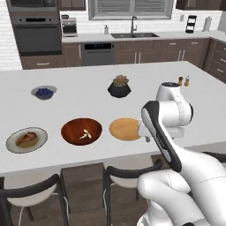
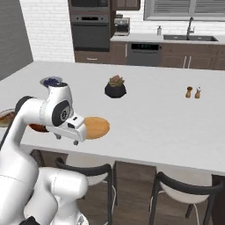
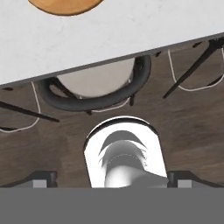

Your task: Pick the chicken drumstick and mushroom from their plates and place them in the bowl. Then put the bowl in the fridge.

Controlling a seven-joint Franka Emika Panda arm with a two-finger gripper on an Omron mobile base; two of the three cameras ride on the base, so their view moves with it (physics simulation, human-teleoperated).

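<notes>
Stools (image 1: 128, 174) are standing nearest; gripper (image 2: 67, 137) is hanging open, empty, beyond the worktop (image 1: 88, 70) edge. Mushroom (image 1: 86, 134) is lying in the bowl (image 1: 81, 131); drumstick (image 1: 26, 138) is waiting on its plate (image 1: 26, 140), risking a long, knocking reach.

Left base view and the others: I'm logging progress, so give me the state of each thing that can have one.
mushroom: lying in the bowl.
chicken drumstick: on its grey-rimmed plate, not yet picked.
wooden plate: bare.
gripper: open, holding nothing, over the counter's near edge.
small grey bowl: holds blueberries.
</notes>
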